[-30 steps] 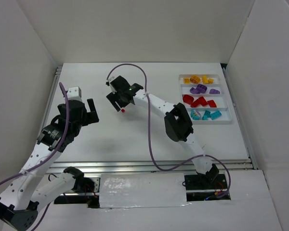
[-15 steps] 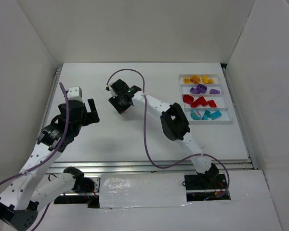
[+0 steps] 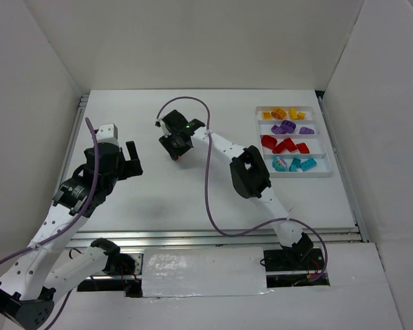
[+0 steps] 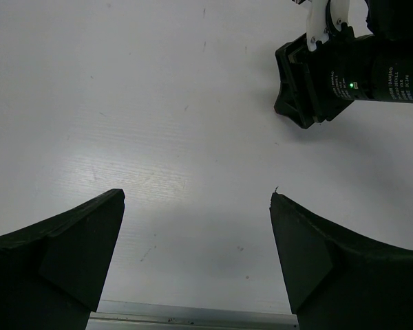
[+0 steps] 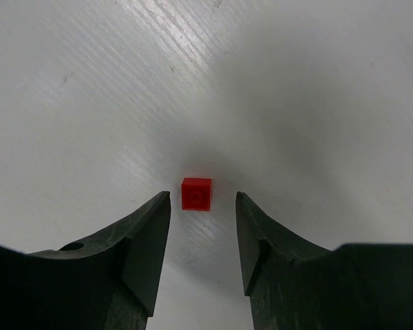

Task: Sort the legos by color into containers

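A small red brick (image 5: 196, 194) lies on the white table, just beyond and between the tips of my right gripper (image 5: 202, 196). The jaws are open and stand apart from the brick on both sides. In the top view the right gripper (image 3: 176, 144) points down at mid-table and the brick barely shows under it. The white tray (image 3: 327, 173) at the far right holds yellow/orange legos (image 3: 283, 113), purple legos (image 3: 287, 128), red legos (image 3: 283, 144) and teal legos (image 3: 294, 163), one colour per compartment. My left gripper (image 4: 196, 199) is open and empty.
The left gripper (image 3: 129, 159) hovers over the table's left side, with the right wrist's black body (image 4: 344, 75) ahead of it. A purple cable (image 3: 210, 172) loops along the right arm. White walls enclose the table on three sides.
The right gripper has moved down over the red brick, which lay in plain view beside it before, and its jaws now straddle it. The left arm has not moved.
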### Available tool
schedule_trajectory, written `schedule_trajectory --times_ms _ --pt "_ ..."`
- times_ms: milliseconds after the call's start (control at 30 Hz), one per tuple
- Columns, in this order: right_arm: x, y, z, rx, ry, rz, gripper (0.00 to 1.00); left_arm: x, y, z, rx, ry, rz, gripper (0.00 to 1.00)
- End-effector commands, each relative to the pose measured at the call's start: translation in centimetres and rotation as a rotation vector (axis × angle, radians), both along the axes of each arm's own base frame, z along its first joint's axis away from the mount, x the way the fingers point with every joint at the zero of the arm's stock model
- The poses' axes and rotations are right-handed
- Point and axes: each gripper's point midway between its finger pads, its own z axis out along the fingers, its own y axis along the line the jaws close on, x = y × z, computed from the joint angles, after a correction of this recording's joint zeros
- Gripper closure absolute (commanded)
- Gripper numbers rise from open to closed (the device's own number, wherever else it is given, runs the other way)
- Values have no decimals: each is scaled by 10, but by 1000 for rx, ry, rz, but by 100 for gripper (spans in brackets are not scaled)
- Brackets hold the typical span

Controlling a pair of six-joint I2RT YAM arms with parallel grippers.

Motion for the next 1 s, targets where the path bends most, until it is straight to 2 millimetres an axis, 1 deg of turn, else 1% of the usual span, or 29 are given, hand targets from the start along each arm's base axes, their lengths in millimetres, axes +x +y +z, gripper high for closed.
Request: schedule_trajectory --times_ms 0,100,133,300,333,433,500,533,667,700,767,800,833,867,900,933,967 --pt "-4 9 4 27 24 19 50 6 -2 14 -5 -50 -13 1" --pt "-6 10 1 31 37 23 50 6 -3 14 -5 -51 -16 0" --pt "-7 10 -4 29 47 26 50 5 -3 14 -3 -51 -18 1" --pt "-6 14 -2 43 51 24 51 4 -6 14 3 -50 -28 0" --pt "-7 14 -3 40 53 23 56 3 -7 14 4 -50 -34 0" --pt "-6 15 -2 42 51 18 59 2 -9 16 8 -57 -43 1" --pt "-5 13 -4 37 53 9 68 1 -11 16 13 -54 -50 0" --pt "-6 14 -3 38 52 10 70 1 -11 17 15 -59 -47 0" --pt "-4 11 -2 31 45 0 75 -1 -10 19 24 -68 -44 0" --pt "-2 11 2 26 26 -8 81 -1 -11 19 25 -68 -44 0" --pt "-2 7 -1 12 16 -18 86 -1 -10 19 28 -70 -40 0" --pt "1 11 17 52 -11 -25 90 -2 -11 19 30 -70 -42 1" --pt "-6 10 15 63 16 -27 92 -2 -11 18 33 -68 -41 0" --pt "-8 10 23 86 16 -28 94 -2 -11 18 33 -68 -41 1" --pt "-4 15 63 161 -44 -28 97 -2 -11 18 34 -66 -39 1" --pt "-8 2 58 161 -21 -41 97 -2 -11 18 36 -66 -38 1" --pt "-7 -3 73 203 -29 -63 97 -2 -10 18 37 -67 -36 1"
